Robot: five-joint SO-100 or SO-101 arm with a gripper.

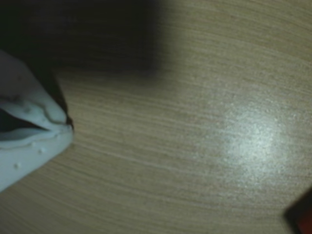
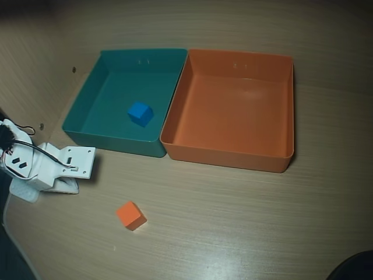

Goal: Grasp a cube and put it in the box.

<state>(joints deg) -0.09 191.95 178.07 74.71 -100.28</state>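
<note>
The small orange cube (image 2: 130, 215) lies on the wooden table in the overhead view, in front of the trays and apart from everything. The orange box (image 2: 285, 116) stands at the back right, with nothing in it. My white gripper (image 2: 70, 185) is at the left, low over the table, to the left of the cube and a little behind it, not touching it. In the wrist view the gripper (image 1: 68, 129) enters from the left with its tips together and nothing between them. An orange-red corner (image 1: 303, 220) shows at that view's bottom right edge; I cannot tell what it is.
A teal tray (image 2: 81, 116) stands against the orange box's left wall and holds a small blue cube (image 2: 140, 113). The arm's base and cables (image 2: 17, 157) sit at the left table edge. A dark object (image 2: 355, 268) is at the bottom right corner.
</note>
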